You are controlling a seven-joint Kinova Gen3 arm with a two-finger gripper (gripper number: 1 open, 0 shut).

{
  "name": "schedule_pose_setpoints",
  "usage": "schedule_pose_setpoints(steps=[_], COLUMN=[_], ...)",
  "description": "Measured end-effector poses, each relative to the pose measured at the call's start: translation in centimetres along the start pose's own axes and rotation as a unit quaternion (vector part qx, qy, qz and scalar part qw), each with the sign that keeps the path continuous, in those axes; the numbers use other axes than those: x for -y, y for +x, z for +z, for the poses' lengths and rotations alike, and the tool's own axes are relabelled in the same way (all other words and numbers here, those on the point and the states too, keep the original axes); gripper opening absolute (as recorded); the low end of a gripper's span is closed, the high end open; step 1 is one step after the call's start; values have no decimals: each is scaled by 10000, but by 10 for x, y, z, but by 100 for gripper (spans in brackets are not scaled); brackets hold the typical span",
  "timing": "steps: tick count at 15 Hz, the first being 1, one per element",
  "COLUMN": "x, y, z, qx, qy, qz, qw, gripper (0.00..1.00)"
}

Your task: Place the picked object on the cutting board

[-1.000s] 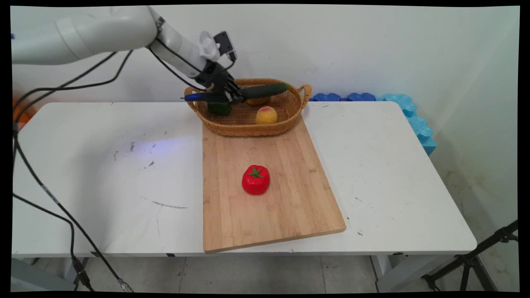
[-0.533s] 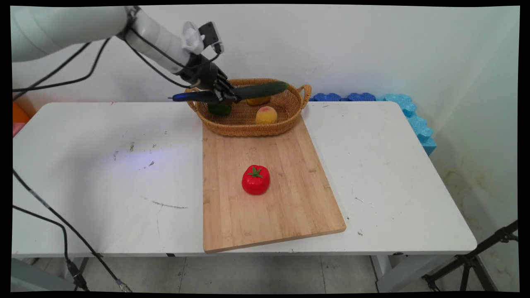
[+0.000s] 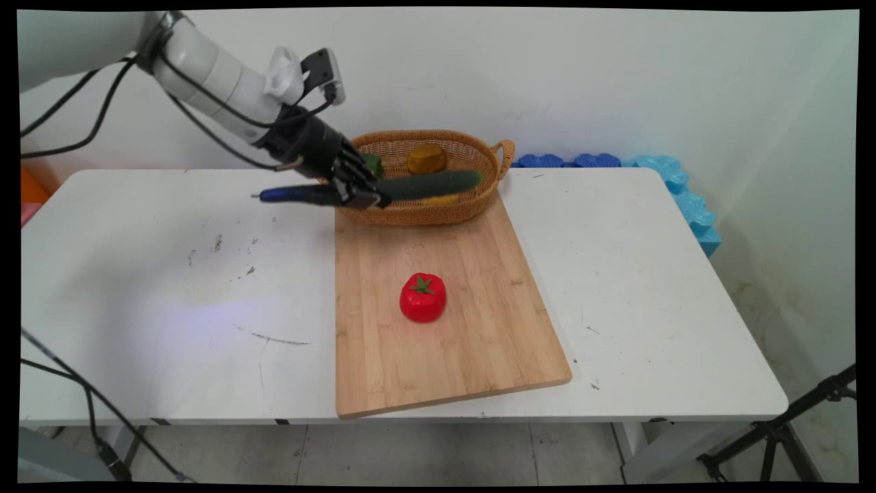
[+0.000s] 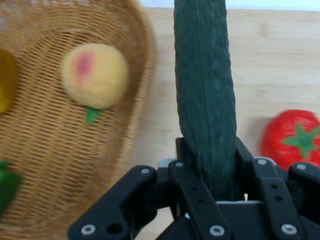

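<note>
Risk: cucumber [image 3: 428,185] long, clamped around its middle only; one end sticks out level over basket [image 3: 479,154] near rim, could sag, twist in grip or clip wicker. Board [image 3: 438,329] with tomato [image 3: 422,297] just below. Gripper [image 3: 363,198] clamped on cucumber, fingers either side, held off table. Peach [image 4: 95,75] in basket beside it.

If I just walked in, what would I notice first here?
Probably the black claw holding a long dark green cucumber up in the air, level, in front of the wicker basket at the far end of the wooden board. Next, the bright red tomato sitting alone in the middle of that board. In the hand view, a yellow peach lies inside the basket.
</note>
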Motion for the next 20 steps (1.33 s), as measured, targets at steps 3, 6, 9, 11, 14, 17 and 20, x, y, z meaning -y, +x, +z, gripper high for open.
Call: schedule_pose_setpoints(steps=[3, 6, 9, 11, 14, 17, 20], x=[-26, -54, -73, -83, -96, -106, -118], y=[-7, -14, -18, -21, -24, -27, -31], z=[-7, -10, -6, -1, 10, 23, 43], qx=[62, 135, 162, 167, 173, 172, 159], qy=[-302, -628, -854, -954, -1074, -1154, -1248], qz=[-175, -369, -521, -602, -725, -804, -865], qw=[9994, 9973, 9949, 9935, 9914, 9899, 9883], gripper=[0, 0, 0, 0, 0, 0, 0])
